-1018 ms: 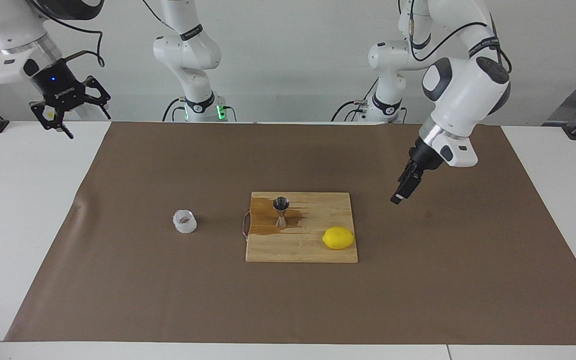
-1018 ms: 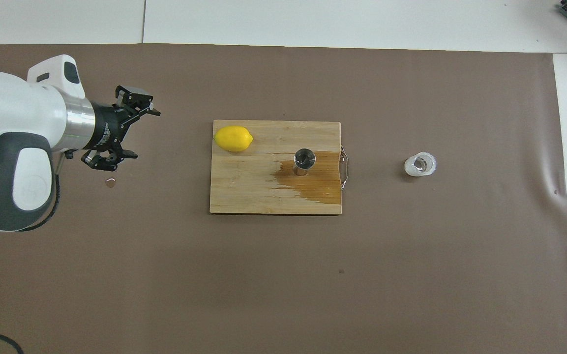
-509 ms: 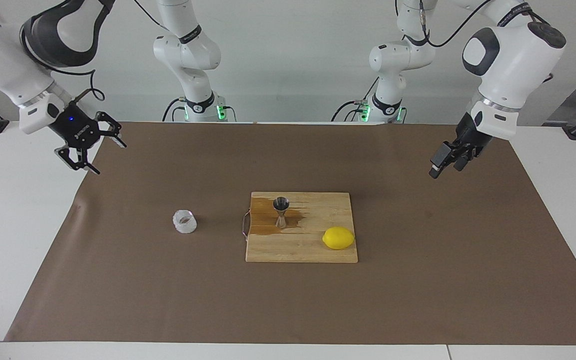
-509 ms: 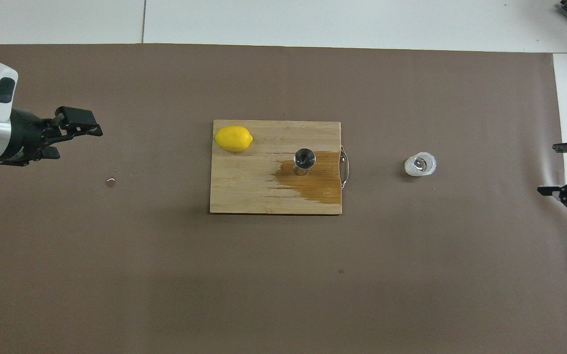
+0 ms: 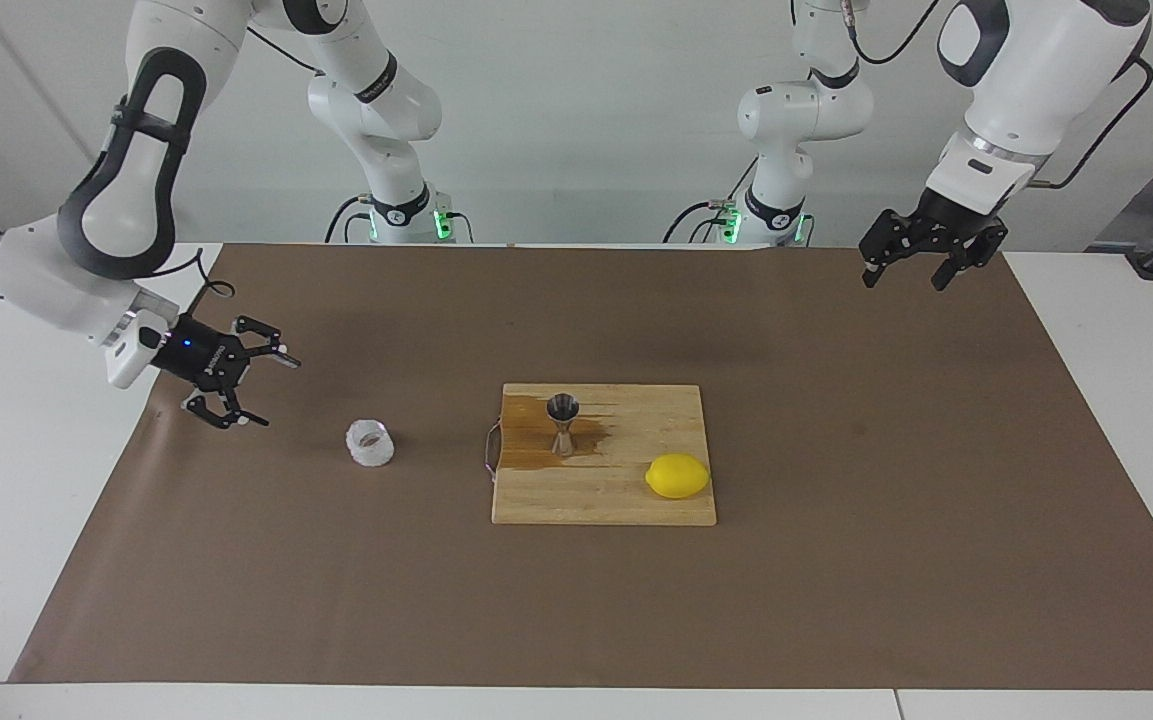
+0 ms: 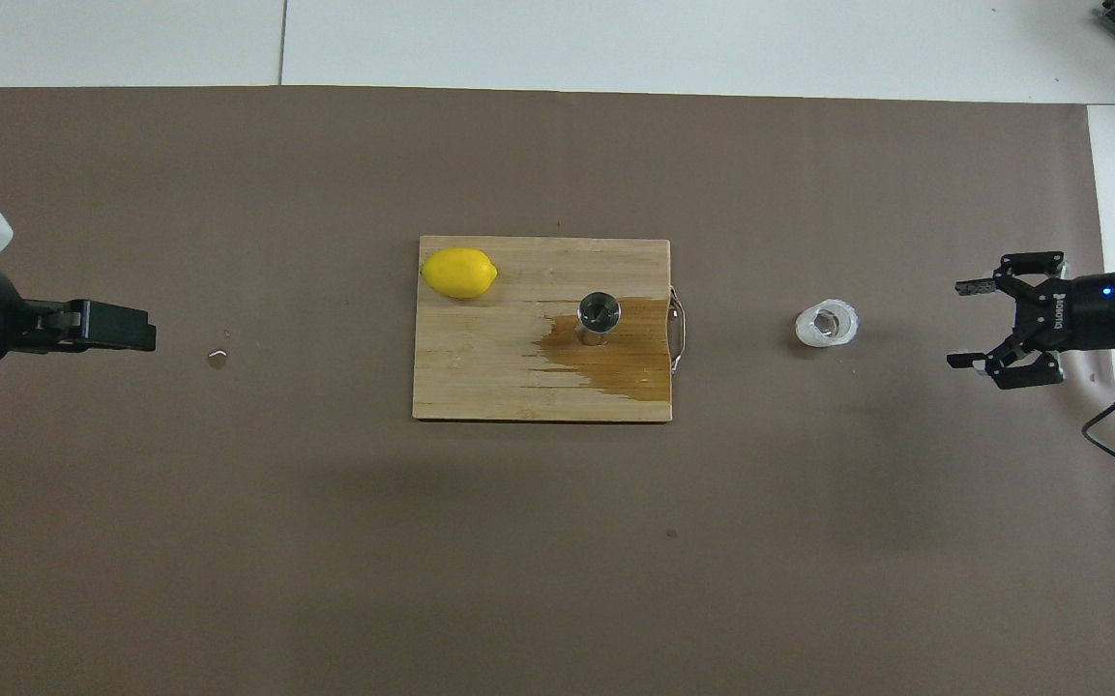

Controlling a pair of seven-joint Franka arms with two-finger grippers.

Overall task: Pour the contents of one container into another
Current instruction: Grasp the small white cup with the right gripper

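Note:
The clear faceted tumbler (image 5: pixel 370 443) stands upright on the brown mat, beside the board toward the right arm's end; it also shows in the overhead view (image 6: pixel 826 323). The steel jigger (image 5: pixel 563 424) stands upright on the wooden cutting board (image 5: pixel 626 505), on a wet patch; the overhead view shows it too (image 6: pixel 599 314). My right gripper (image 5: pixel 269 391) is open and empty, low over the mat, pointing at the tumbler and apart from it (image 6: pixel 958 324). My left gripper (image 5: pixel 902 282) is open and empty, raised over the mat at the left arm's end (image 6: pixel 136 333).
A yellow lemon (image 5: pixel 677 476) lies on the board's corner (image 6: pixel 458 273). A dark wet stain (image 6: pixel 620 362) spreads across the board (image 6: pixel 480 387) around the jigger. A small droplet (image 6: pixel 217 359) sits on the mat near the left gripper. White table borders the mat.
The right gripper has come down and in from the right arm's end, now level with the tumbler. The left gripper has risen and drawn back away from the board.

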